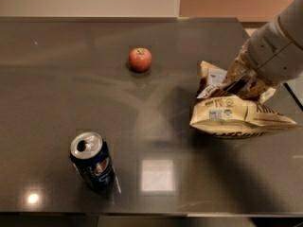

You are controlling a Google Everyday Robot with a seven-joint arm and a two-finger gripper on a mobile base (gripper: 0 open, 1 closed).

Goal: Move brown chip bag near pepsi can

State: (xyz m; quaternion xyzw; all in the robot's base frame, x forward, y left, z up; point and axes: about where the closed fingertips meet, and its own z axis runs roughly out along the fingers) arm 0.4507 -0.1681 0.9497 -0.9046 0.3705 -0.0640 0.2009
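Observation:
The brown chip bag [236, 115], tan and cream with dark lettering, hangs at the right side of the dark table [57, 89], its lower edge close to the surface. My gripper [241, 82] comes in from the upper right and is shut on the bag's crumpled top. The pepsi can [93, 161], dark blue with an opened silver top, stands upright at the front left, far from the bag.
A red apple [140, 59] sits on the table at the back middle, between bag and can but further away. The table's right edge [291, 86] runs just behind the arm. A bright light reflection [157, 175] lies on the surface right of the can.

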